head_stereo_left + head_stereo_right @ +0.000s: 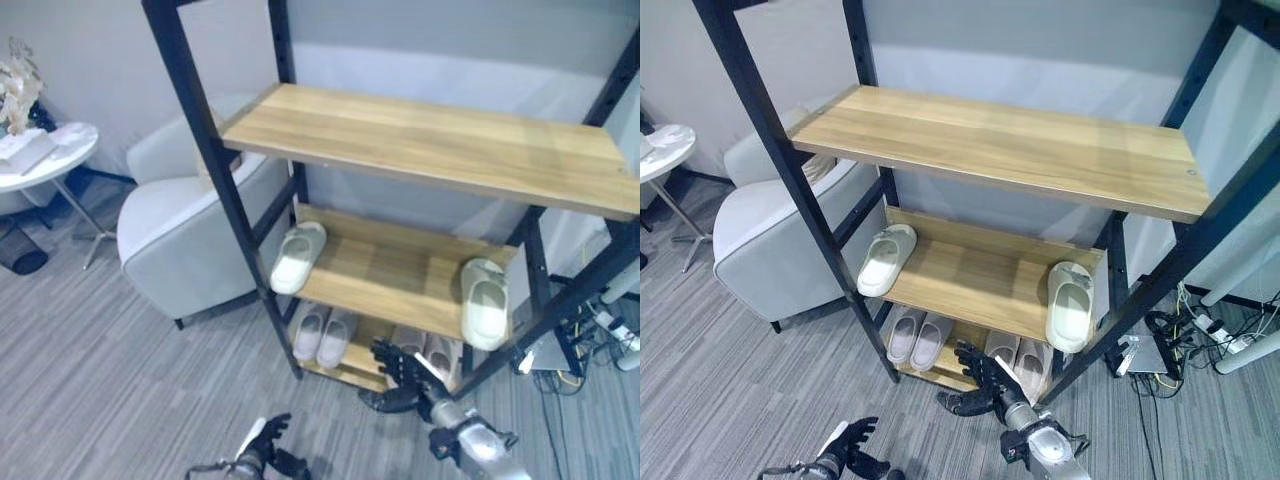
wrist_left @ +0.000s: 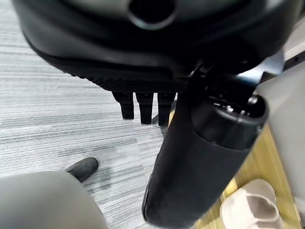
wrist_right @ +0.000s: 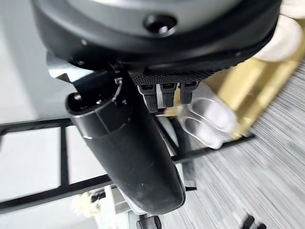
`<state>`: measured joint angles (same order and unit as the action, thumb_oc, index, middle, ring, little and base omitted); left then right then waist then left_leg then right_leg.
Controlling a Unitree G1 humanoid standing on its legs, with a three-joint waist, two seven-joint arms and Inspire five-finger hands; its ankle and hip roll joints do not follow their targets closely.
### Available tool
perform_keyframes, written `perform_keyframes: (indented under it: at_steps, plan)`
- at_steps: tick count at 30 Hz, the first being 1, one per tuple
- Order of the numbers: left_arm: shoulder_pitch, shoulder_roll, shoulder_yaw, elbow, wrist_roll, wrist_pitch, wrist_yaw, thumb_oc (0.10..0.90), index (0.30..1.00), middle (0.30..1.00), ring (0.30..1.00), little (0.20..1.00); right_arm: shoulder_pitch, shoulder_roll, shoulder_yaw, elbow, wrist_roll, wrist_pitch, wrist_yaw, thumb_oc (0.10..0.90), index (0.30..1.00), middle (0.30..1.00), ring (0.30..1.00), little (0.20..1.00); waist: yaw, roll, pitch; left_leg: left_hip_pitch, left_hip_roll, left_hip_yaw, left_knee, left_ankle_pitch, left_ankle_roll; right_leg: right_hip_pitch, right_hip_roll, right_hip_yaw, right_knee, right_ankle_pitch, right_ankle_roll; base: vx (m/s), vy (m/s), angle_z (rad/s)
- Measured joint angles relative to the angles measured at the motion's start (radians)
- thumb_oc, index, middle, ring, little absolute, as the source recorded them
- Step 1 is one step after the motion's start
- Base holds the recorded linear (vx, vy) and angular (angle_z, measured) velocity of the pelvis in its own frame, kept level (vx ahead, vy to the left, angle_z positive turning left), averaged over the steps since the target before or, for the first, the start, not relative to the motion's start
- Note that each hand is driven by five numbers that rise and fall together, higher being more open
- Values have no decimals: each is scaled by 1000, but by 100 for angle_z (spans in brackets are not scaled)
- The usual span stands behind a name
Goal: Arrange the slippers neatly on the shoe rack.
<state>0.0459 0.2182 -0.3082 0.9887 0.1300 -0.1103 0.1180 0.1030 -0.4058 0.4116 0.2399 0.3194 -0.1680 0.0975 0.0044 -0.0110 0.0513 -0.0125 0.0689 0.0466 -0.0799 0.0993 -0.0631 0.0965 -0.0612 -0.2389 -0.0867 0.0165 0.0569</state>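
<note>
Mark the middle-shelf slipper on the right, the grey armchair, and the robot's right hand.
Right slipper (image 1: pixel 486 305), left eye view: on its strap.
Grey armchair (image 1: pixel 165 235), left eye view: on its rounded backrest.
Right hand (image 1: pixel 983 376), right eye view: on its palm, fingers spread.

At about ten o'clock from the middle you can see a soft grey armchair (image 1: pixel 185 235) standing on the grey striped carpet (image 1: pixel 90 370). Farther out toward nine o'clock there is a small round white side table (image 1: pixel 55 155), and it has a pale plant (image 1: pixel 18 85) on top. Over at four o'clock, some cables (image 1: pixel 1165 345) lie in a tangle on the floor, near the white wall (image 1: pixel 1040 60).
</note>
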Motion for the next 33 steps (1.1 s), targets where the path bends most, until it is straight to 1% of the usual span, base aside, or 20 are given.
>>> perform_keyframes:
  at_steps: [4,10,13,15,17,19,22,23,25,28,29,32,33]
  plan:
    - [3,-6,2,31,4,0,2,800,900,900,900,900,-19,-10,-4,-34,-62,-2,-33,800,900,900,900,900,0,-3,-22,3,0,1,-3,2,0,3,-1,1,0,3,2,9,5,0]
    - [-7,-7,22,66,40,0,3,800,900,900,900,900,-103,-46,-6,-89,-174,-11,-74,800,900,900,900,900,3,-7,-25,13,-1,-1,-4,-1,-4,15,-2,-1,-7,3,3,15,36,1]
    - [-9,-5,30,72,41,1,3,800,900,900,900,900,-161,-104,-15,-121,-271,-11,-113,800,900,900,900,900,10,-10,-25,9,-2,-6,-4,0,-4,15,-3,-11,-5,3,3,9,47,6]
    - [-9,-5,34,72,42,1,3,800,900,900,900,900,-225,-159,-22,-129,-369,-12,-152,800,900,900,900,900,21,-14,-25,6,-2,-9,-4,3,1,12,-3,-15,0,8,-3,13,54,6]
    - [-9,5,36,72,42,1,2,800,900,900,900,900,-267,-167,-42,-119,-436,-12,-191,800,900,900,900,900,27,-26,-29,-1,-4,-19,-3,6,4,10,-2,-21,0,9,-3,31,54,10]
    - [-10,10,31,79,43,1,1,800,900,900,900,900,-351,-201,-30,-86,-526,-9,-205,800,900,900,900,900,30,-38,-29,-10,-4,-20,0,13,5,2,-1,-21,1,11,-4,10,37,5]
    - [-24,22,30,102,44,1,2,800,900,900,900,900,-425,-219,-32,-32,-595,-8,-238,800,900,900,900,900,43,-57,-27,-14,-5,-21,0,12,4,-3,-2,-22,1,11,-3,31,22,0]
    - [-26,34,24,111,43,3,2,800,900,900,900,900,-463,-237,-30,5,-641,-2,-256,800,900,900,900,900,54,-71,-27,-19,-5,-21,0,12,4,-7,-2,-22,1,11,-3,7,38,2]
    - [-25,38,26,113,42,2,2,800,900,900,900,900,-500,-241,-26,55,-696,4,-274,800,900,900,900,900,61,-85,-25,-23,-6,-23,0,11,4,-9,-3,-24,0,10,-3,6,18,1]
    - [-32,40,24,115,42,2,1,800,900,900,900,900,-523,-243,-22,96,-754,23,-285,800,900,900,900,900,78,-94,-23,-23,-10,-23,0,11,4,-9,-3,-24,0,10,-2,0,0,0]
    - [-34,40,24,122,42,1,2,800,900,900,900,900,-567,-248,19,151,-789,25,-291,800,900,900,900,900,79,-98,-20,-24,-12,-22,0,11,5,-12,-4,-24,0,11,-1,0,0,0]
    - [-42,43,23,124,41,1,2,800,900,900,900,900,-618,-258,62,229,-827,31,-292,800,900,900,900,900,83,-107,-12,-38,-12,-24,0,11,6,-24,-4,-25,0,14,3,29,6,1]
    - [-45,44,23,127,41,1,2,800,900,900,900,900,-639,-269,94,259,-839,40,-292,800,900,900,900,900,82,-109,-8,-38,-13,-23,0,12,6,-25,-5,-24,0,14,4,0,0,0]
